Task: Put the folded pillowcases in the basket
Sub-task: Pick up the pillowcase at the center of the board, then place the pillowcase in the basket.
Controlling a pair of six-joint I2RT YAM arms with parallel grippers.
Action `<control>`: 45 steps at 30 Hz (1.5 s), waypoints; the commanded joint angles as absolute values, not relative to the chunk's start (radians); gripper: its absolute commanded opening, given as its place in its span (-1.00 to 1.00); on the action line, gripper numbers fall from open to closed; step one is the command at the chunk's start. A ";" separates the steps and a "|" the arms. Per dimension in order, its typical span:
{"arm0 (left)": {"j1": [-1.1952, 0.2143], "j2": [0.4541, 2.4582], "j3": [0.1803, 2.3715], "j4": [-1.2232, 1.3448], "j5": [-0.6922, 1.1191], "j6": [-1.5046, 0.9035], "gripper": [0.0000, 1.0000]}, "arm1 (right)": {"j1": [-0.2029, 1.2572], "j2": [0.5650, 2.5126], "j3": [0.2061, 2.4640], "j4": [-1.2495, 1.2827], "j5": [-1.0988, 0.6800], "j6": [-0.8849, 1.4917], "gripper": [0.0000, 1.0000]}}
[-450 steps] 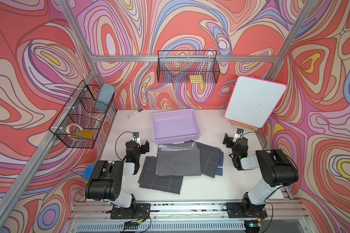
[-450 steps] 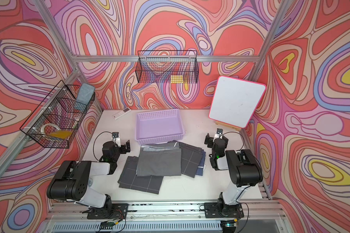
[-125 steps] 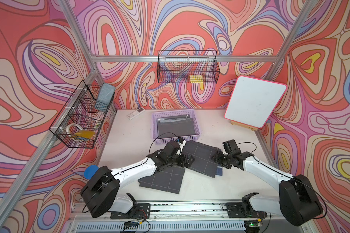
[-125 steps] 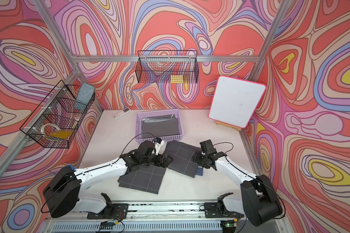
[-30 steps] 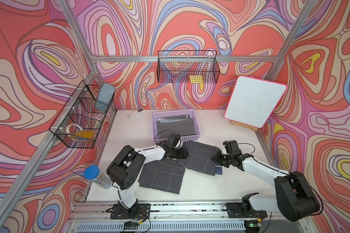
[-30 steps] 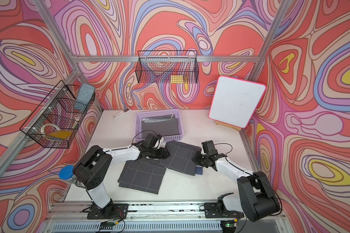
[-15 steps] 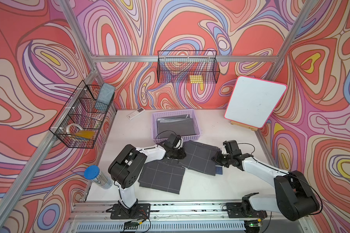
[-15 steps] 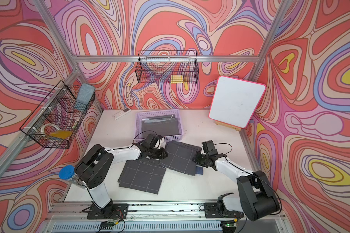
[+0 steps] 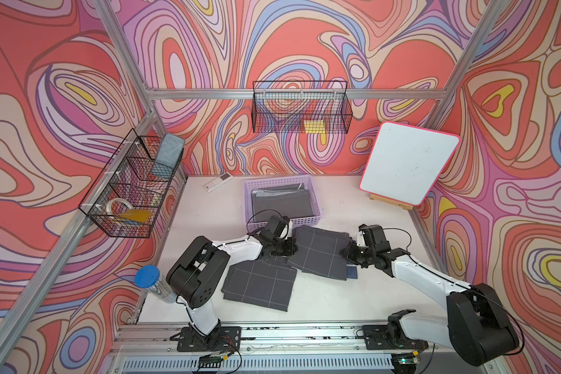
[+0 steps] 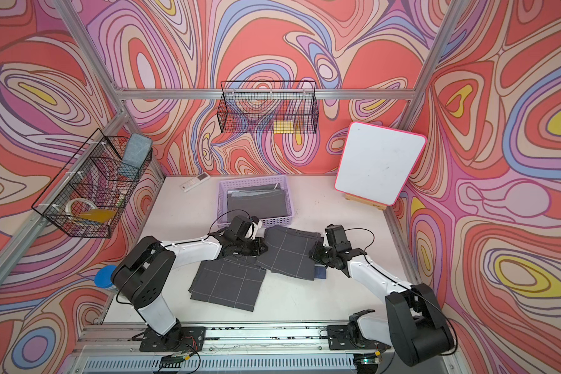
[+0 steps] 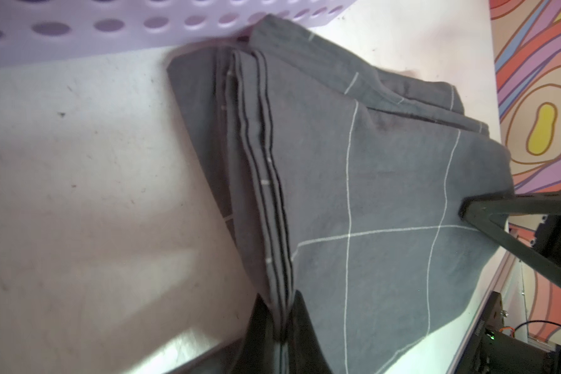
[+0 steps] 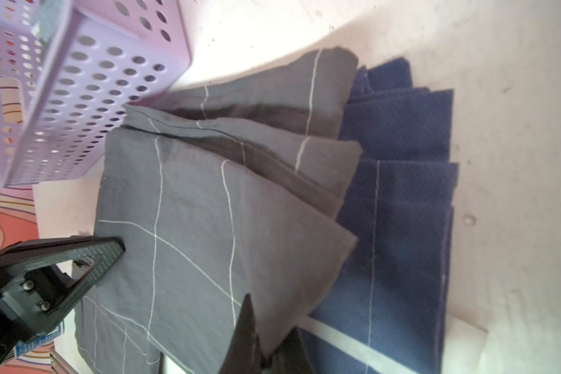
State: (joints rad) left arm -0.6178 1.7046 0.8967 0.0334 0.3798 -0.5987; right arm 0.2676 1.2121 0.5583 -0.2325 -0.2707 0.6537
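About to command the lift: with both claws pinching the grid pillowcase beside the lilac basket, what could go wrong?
1. The left claw bites a stacked folded edge of the grid pillowcase; it may hold only some layers, so the fold could open when lifted.
2. The right claw pinches a corner lying on the navy cloth; that might drag along.
3. The basket wall is close; a low lift could snag it.

The basket [image 9: 277,182] is left open from above, its floor covered by folded grey cloth [image 9: 282,204]; bare worktop [image 9: 214,213] is left beside it; its near wall is touched by a checked pillowcase [image 9: 318,252].
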 commanded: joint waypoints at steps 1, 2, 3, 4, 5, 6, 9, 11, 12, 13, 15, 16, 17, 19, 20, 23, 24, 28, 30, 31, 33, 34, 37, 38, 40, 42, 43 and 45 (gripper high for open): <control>-0.622 1.636 0.876 0.071 0.388 -0.597 -1.00 | 0.263 1.142 0.552 -0.232 -0.223 0.631 -1.00; -0.625 1.626 0.875 0.068 0.391 -0.596 -1.00 | 0.262 1.127 0.554 -0.240 -0.216 0.627 -1.00; -0.626 1.615 0.874 0.064 0.393 -0.595 -1.00 | 0.262 1.111 0.558 -0.251 -0.210 0.623 -1.00; -0.629 1.603 0.874 0.057 0.389 -0.594 -1.00 | 0.263 1.099 0.563 -0.263 -0.206 0.617 -1.00; -0.631 1.593 0.874 0.052 0.386 -0.593 -1.00 | 0.263 1.091 0.568 -0.276 -0.202 0.611 -1.00; -0.633 1.581 0.872 0.048 0.382 -0.592 -1.00 | 0.263 1.079 0.574 -0.289 -0.198 0.606 -1.00; -0.644 1.544 0.865 0.040 0.370 -0.592 -1.00 | 0.262 1.053 0.583 -0.313 -0.195 0.596 -1.00; -0.649 1.516 0.863 0.032 0.360 -0.592 -1.00 | 0.262 1.037 0.590 -0.324 -0.193 0.591 -1.00; -0.650 1.500 0.861 0.027 0.353 -0.592 -1.00 | 0.263 1.030 0.596 -0.328 -0.194 0.588 -1.00; -0.650 1.484 0.862 0.019 0.344 -0.594 -1.00 | 0.263 1.023 0.602 -0.330 -0.195 0.584 -1.00; -0.650 1.453 0.863 0.006 0.319 -0.595 -1.00 | 0.262 1.018 0.620 -0.334 -0.197 0.577 -1.00; -0.650 1.436 0.864 0.000 0.302 -0.595 -1.00 | 0.262 1.020 0.632 -0.334 -0.196 0.572 -1.00; -0.650 1.423 0.864 -0.005 0.286 -0.592 -1.00 | 0.263 1.024 0.645 -0.333 -0.198 0.566 -1.00; -0.649 1.397 0.873 -0.020 0.254 -0.587 -1.00 | 0.262 1.043 0.678 -0.328 -0.209 0.556 -1.00; -0.649 1.391 0.880 -0.026 0.244 -0.582 -1.00 | 0.263 1.053 0.695 -0.322 -0.218 0.554 -1.00; -0.633 1.382 0.915 -0.063 0.226 -0.568 -1.00 | 0.262 1.103 0.752 -0.293 -0.242 0.549 -1.00; -0.624 1.380 0.927 -0.075 0.221 -0.564 -1.00 | 0.263 1.123 0.774 -0.282 -0.246 0.546 -1.00; -0.583 1.374 0.957 -0.087 0.193 -0.537 -1.00 | 0.262 1.221 0.872 -0.242 -0.268 0.522 -1.00; -0.554 1.382 0.980 -0.098 0.192 -0.524 -1.00 | 0.262 1.284 0.927 -0.226 -0.286 0.507 -1.00; -0.540 1.388 0.992 -0.102 0.198 -0.514 -1.00 | 0.263 1.314 0.954 -0.222 -0.295 0.499 -1.00; -0.508 1.403 1.019 -0.112 0.197 -0.496 -1.00 | 0.263 1.384 1.010 -0.195 -0.318 0.494 -1.00; -0.495 1.409 1.029 -0.112 0.192 -0.490 -1.00 | 0.262 1.411 1.032 -0.179 -0.330 0.490 -1.00; -0.442 1.443 1.059 -0.103 0.208 -0.472 -1.00 | 0.262 1.506 1.109 -0.141 -0.358 0.485 -1.00; -0.424 1.456 1.065 -0.091 0.220 -0.466 -1.00 | 0.263 1.538 1.134 -0.129 -0.365 0.481 -1.00; -0.394 1.487 1.084 -0.082 0.238 -0.459 -1.00 | 0.262 1.601 1.189 -0.121 -0.376 0.479 -1.00; -0.361 1.524 1.103 -0.070 0.262 -0.456 -1.00 | 0.262 1.667 1.244 -0.113 -0.388 0.474 -1.00; -0.350 1.540 1.110 -0.063 0.273 -0.456 -1.00 | 0.262 1.695 1.272 -0.109 -0.394 0.475 -1.00; -0.324 1.579 1.131 -0.052 0.289 -0.450 -1.00 | 0.262 1.762 1.332 -0.098 -0.406 0.474 -1.00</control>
State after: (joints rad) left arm -0.3637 1.5402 1.0985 -0.0551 0.2733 -0.4828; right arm 0.2729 1.7027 1.2686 -0.1467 -0.4191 0.4892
